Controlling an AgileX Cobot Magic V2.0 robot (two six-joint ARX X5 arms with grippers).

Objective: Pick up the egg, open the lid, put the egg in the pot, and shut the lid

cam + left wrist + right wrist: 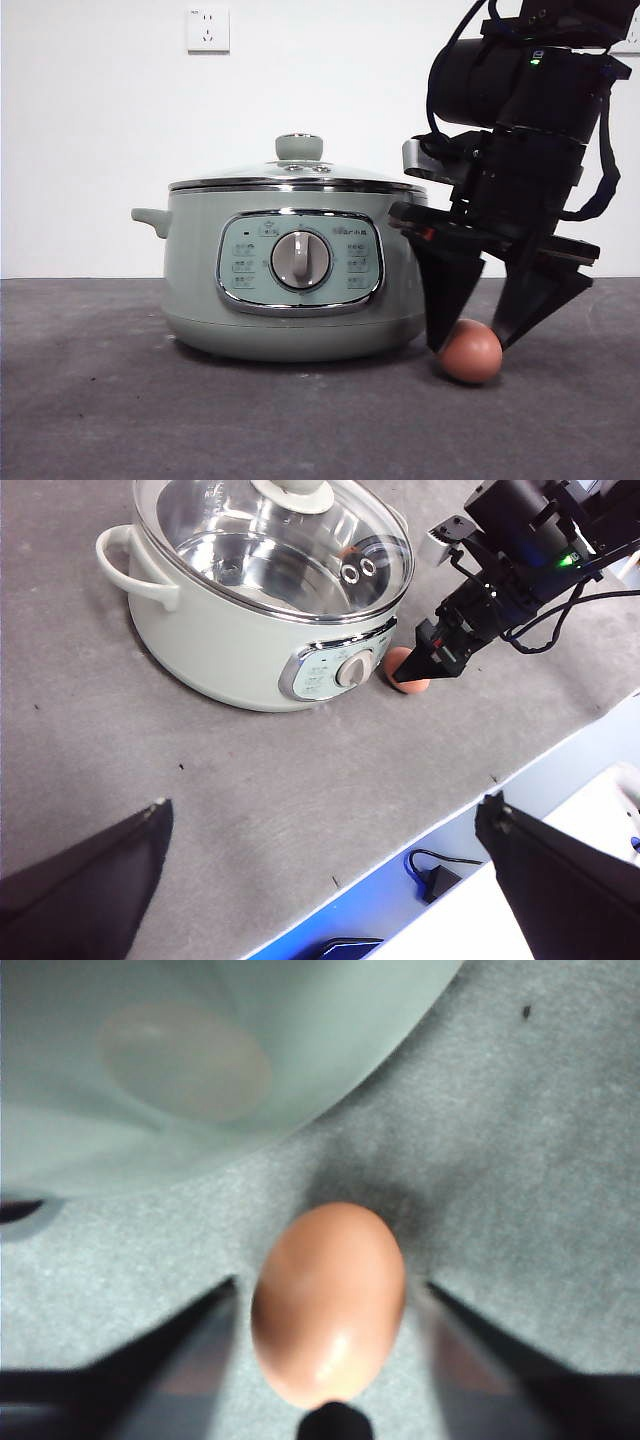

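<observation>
The right arm (530, 80) is matte black and boxy, with a small green light near its top, a grey block on one side and black cables looping around it. Its gripper (472, 345) has two black wedge-shaped jaws tapering to points, with a small red mark

White wall (100, 150), socket (208, 29), grey table (150, 420)

Table (150, 420): dark grey, matte, felt-like top, few small dark specks. Pot (290, 275) stands directly on it, near centre in front view. Egg (470, 351) lies on its side on table at pot's 4 o'clock in front view, just beside pot's base. Table's edge visible in left wrist view.
</observation>
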